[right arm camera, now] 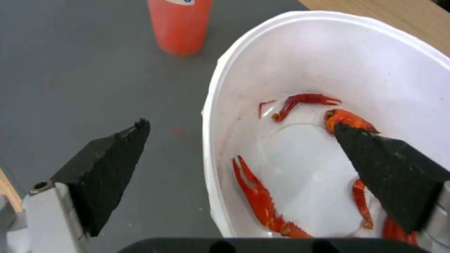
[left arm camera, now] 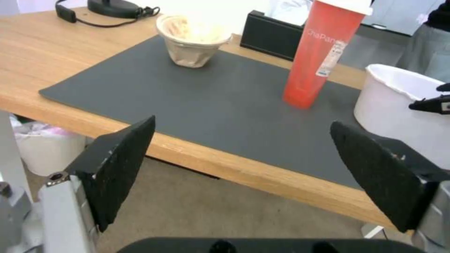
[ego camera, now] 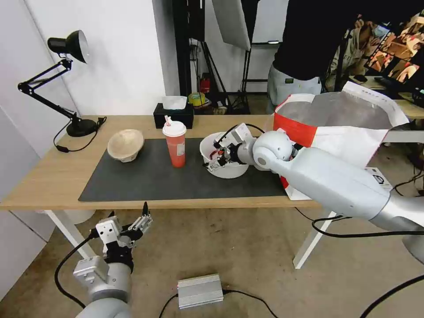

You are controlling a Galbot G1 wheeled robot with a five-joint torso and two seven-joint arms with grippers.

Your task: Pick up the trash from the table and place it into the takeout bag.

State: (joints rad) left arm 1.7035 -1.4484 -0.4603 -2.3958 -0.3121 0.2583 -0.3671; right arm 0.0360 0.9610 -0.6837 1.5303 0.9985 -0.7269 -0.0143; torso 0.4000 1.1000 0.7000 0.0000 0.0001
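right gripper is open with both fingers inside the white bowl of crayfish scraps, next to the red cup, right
Not quite. The right gripper is open, but it straddles the rim of the white bowl: one finger inside among the crayfish scraps, the other outside over the mat. The right wrist view shows it. The red cup is beside it.

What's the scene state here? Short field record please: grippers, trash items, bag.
right gripper: open, straddling the rim of the white bowl, one finger inside, one outside
left gripper: open, parked in front of the table edge
bowl contents: red crayfish scraps
red drink cup: upright on the mat
pulp-fibre bowl: upright, on the mat's far-left corner
takeout bag: open, at the table's right end
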